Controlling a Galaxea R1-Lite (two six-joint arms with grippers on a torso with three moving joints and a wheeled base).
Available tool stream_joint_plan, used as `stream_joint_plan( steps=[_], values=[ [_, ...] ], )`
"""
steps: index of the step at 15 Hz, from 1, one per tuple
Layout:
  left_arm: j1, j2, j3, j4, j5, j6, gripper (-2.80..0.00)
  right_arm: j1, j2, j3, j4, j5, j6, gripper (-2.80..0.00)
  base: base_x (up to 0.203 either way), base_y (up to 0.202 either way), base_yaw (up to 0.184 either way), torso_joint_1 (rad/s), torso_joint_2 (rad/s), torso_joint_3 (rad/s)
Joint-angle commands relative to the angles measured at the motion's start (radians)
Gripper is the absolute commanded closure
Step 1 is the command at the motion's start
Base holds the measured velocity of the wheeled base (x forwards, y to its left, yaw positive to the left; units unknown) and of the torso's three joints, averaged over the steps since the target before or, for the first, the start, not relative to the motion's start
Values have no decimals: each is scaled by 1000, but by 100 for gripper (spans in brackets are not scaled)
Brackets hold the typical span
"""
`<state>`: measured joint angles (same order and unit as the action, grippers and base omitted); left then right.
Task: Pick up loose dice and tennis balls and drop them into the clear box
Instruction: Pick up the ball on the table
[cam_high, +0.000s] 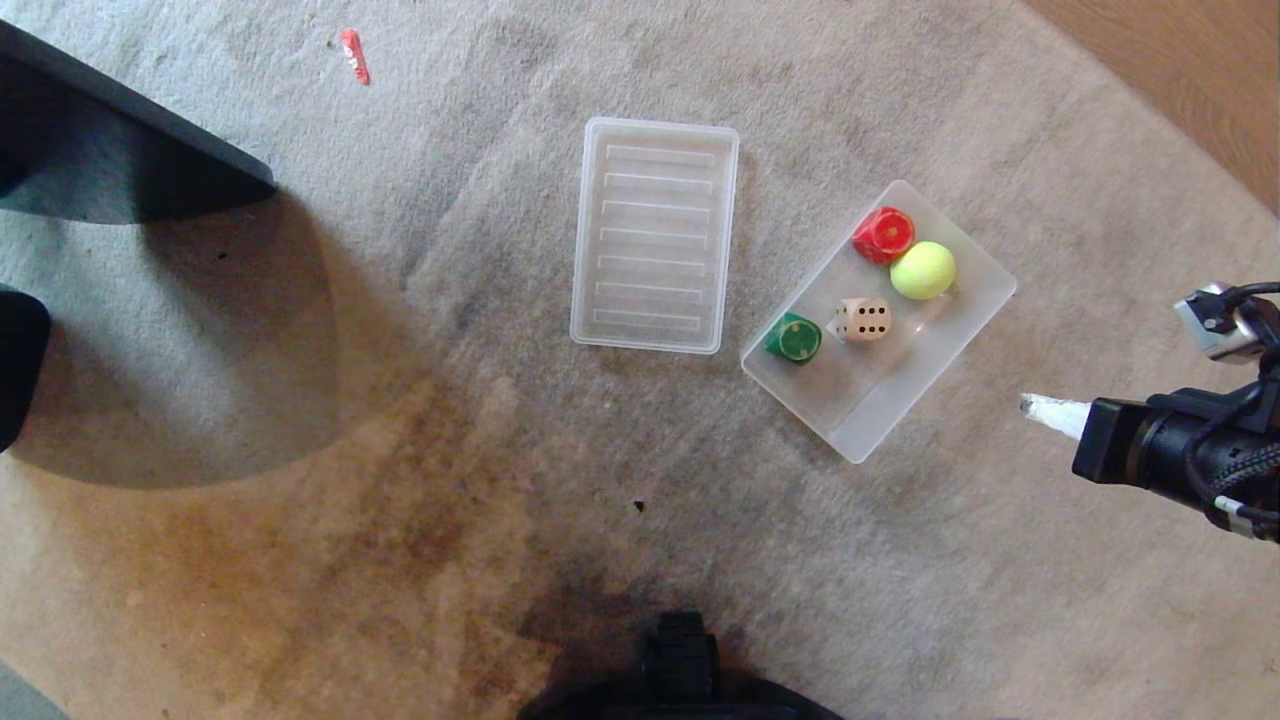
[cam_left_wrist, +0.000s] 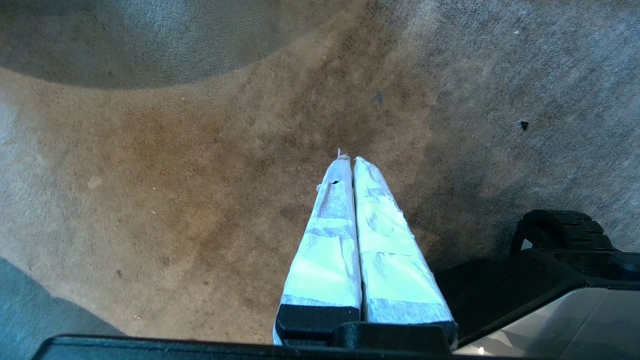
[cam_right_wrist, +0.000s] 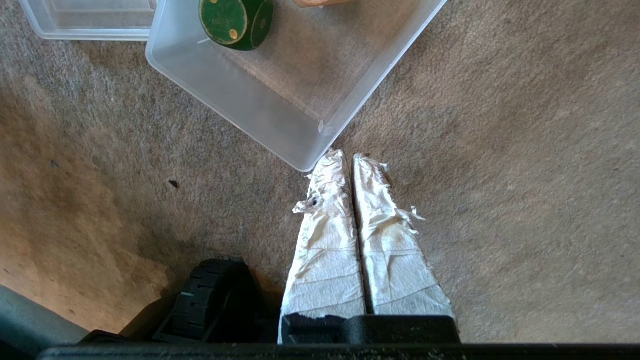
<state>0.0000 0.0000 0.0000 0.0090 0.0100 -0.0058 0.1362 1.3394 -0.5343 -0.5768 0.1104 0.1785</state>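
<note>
I see the shallow translucent plastic box (cam_high: 965, 318) lying on the grey carpet (cam_high: 420, 420), right of the flat ribbed translucent lid (cam_high: 655, 235), their near corners close together. In the box, a red die (cam_high: 884, 235) touches a yellow-green tennis ball (cam_high: 922, 270) at the far end; a beige wooden die (cam_high: 863, 319) sits mid-box, a green die (cam_high: 794, 338) by its left corner.

Colours on a stained grey carpet (cam_high: 300, 330)

The carpet is showing grey pile with a brown-orange stain spreading across it. The clear box (cam_high: 930, 360) is looking translucent whitish, the ribbed lid (cam_high: 655, 235) matching it with raised stripes. Inside, the red die (cam_high: 883, 235) is showing yellow pips, the green die (cam_high: 794, 338) a yellow-spotted face, the beige die (cam_high: 862, 319) dark pips, the tennis ball (cam_high: 922, 270) glowing plain yellow-green. White tape is covering the right hand (cam_right_wrist: 350, 157) and the left hand (cam_left_wrist: 349, 161).
</note>
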Motion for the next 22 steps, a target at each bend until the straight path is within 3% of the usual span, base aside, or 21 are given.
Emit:
stream_joint_plan(
  steps=[1, 22],
  values=[
    [0, 0, 0, 0, 1, 0, 0, -136, -1315, 424, 861, -117, -226, 0, 0, 0, 0, 0, 0, 0],
    [0, 0, 0, 0, 1, 0, 0, -136, -1315, 424, 861, -118, -225, 0, 0, 0, 0, 0, 0, 0]
  ],
)
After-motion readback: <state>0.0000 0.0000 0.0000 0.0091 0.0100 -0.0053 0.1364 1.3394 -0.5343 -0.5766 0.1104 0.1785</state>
